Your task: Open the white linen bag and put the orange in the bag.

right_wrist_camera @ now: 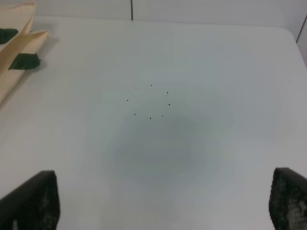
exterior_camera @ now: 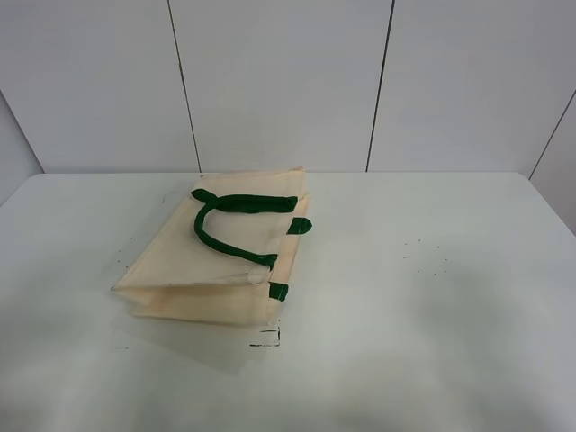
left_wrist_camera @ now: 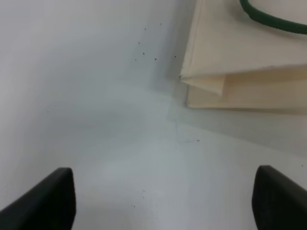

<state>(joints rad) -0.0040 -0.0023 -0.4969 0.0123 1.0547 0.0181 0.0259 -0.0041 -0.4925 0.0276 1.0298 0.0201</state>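
White linen bag point(exterior_camera: 220, 261) flat on bench point(exterior_camera: 432, 297), green handles point(exterior_camera: 236, 220) uppermost, left tool point(left_wrist_camera: 163, 201) and right tool point(right_wrist_camera: 165, 203) both released, holding nothing

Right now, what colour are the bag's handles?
Dark green handles on the white linen bag; clearest in the exterior high view.

- The white linen bag point(exterior_camera: 229, 261) lies flat and folded on the bench point(exterior_camera: 432, 297), left of centre, its cream cloth creased into layered folds along the near edge.
- One dark green strap handle point(exterior_camera: 236, 220) loops loosely over the top face; short green strap ends show at the right edge.
- In the left wrist view a folded corner of the bag point(left_wrist_camera: 240, 62) shows, closed.
- The orange appears in no view.
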